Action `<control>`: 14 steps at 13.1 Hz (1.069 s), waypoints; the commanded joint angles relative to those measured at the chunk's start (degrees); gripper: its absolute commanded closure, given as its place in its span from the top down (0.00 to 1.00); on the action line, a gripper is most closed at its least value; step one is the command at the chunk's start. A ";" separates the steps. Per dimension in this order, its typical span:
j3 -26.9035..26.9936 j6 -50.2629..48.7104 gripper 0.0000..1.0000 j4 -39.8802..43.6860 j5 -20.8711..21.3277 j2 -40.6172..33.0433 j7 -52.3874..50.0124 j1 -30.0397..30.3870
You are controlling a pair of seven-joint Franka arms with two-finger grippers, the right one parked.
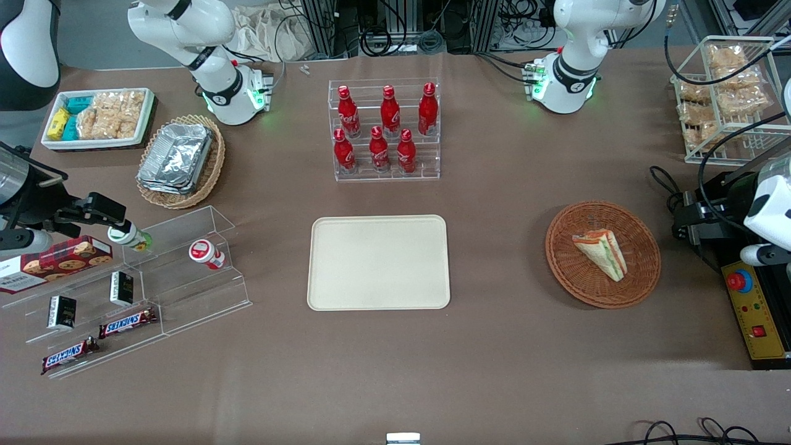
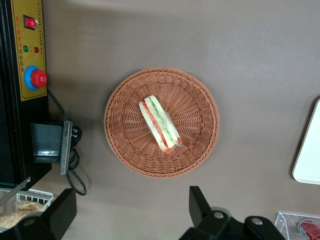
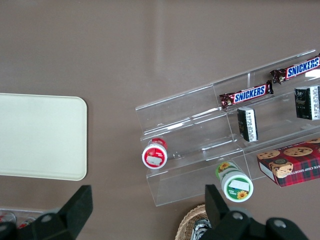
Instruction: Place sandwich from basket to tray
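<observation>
Held spread wide and empty, the left gripper (image 2: 131, 212) was positioned high above the basket (image 1: 639, 272), nothing grasped. Toward the parked arm's end from the basket, the tray (image 1: 378, 261) lay bare. Inside the basket the sandwich (image 1: 602, 252) rested untouched; pickup and transfer remained undone.

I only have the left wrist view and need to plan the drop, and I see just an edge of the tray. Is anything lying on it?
Observer: No. The front view shows the whole tray bare. The sandwich lies in the basket.
Operator: Anything tall near the tray?
Observer: A clear rack of six red cola bottles stands farther from the front camera than the tray, apart from it. The gripper hangs above the basket, fingers open.
</observation>
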 commanded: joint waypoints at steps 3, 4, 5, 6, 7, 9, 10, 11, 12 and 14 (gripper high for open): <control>-0.25 0.26 1.00 0.82 -0.51 0.73 -0.14 0.13; -0.25 0.26 1.00 0.74 -0.42 0.73 -0.14 0.13; -0.25 0.26 1.00 0.65 -0.42 1.08 -0.14 0.13; -0.25 0.26 1.00 0.30 -0.51 1.08 -0.14 0.05; -0.25 0.26 1.00 -0.23 -0.51 1.08 -0.40 -0.04; -0.25 1.39 1.00 -1.89 -0.16 0.73 -4.86 -0.31; -0.25 2.45 1.00 -2.77 -0.16 0.73 -7.76 -0.39; -0.25 3.67 1.00 -3.82 -0.16 0.73 -10.14 -0.39; -0.25 5.77 1.00 -5.58 -0.51 0.73 -12.77 -0.39; -0.25 11.31 1.00 -9.97 -0.51 0.46 -21.36 -0.48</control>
